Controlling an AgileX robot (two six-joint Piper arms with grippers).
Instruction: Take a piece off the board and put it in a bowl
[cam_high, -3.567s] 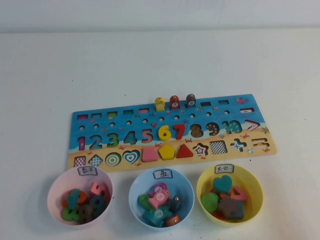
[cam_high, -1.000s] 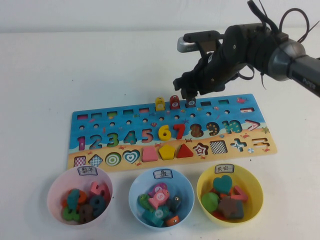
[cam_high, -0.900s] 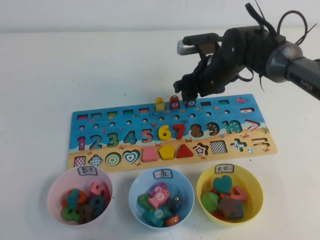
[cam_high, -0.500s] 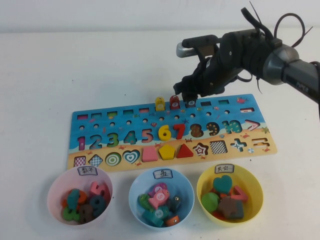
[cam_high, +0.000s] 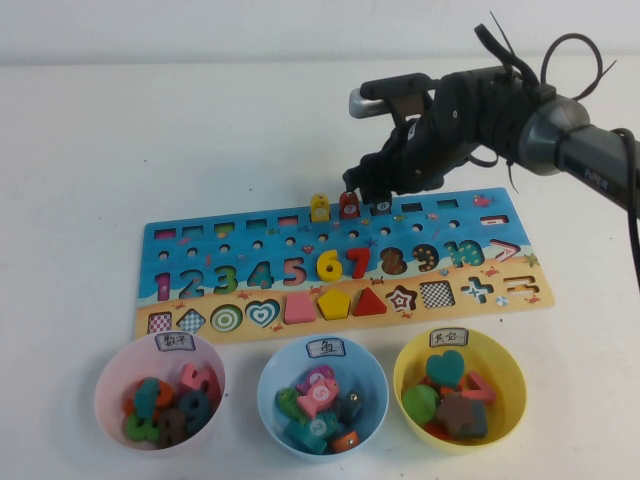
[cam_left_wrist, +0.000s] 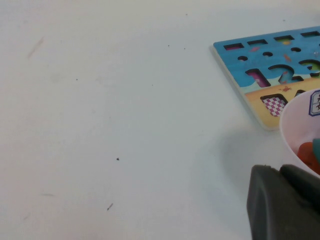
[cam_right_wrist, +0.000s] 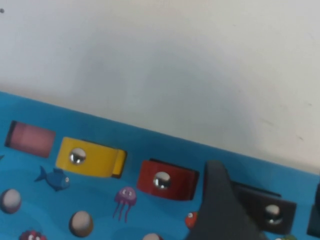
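Observation:
The dark brown-grey piece (cam_high: 382, 208) stands in its slot at the far edge of the blue board (cam_high: 200, 250), to the right of the red peg (cam_high: 349, 205) and the yellow peg (cam_high: 319, 207). My right gripper (cam_high: 378, 192) hangs over it, open. In the right wrist view the gripper (cam_right_wrist: 267, 215) has one finger (cam_right_wrist: 220, 205) on each side of the piece (cam_right_wrist: 265, 210), above the board (cam_right_wrist: 100, 192). The light blue bowl (cam_high: 268, 385), holding several pieces, sits in front of the board. My left gripper (cam_left_wrist: 281, 169) is shut and empty, low beside the pink bowl (cam_left_wrist: 295, 125).
A pink bowl (cam_high: 108, 385) sits front left and a yellow bowl (cam_high: 510, 375) front right, both holding pieces. Numbers and shapes fill the board's middle. The board's left corner (cam_left_wrist: 260, 75) shows in the left wrist view. Bare white table lies behind and to the left.
The right arm came in from the right, reaching the board's far edge. Over the last second its gripper settled lower around the dark piece. The piece still stands on the board.

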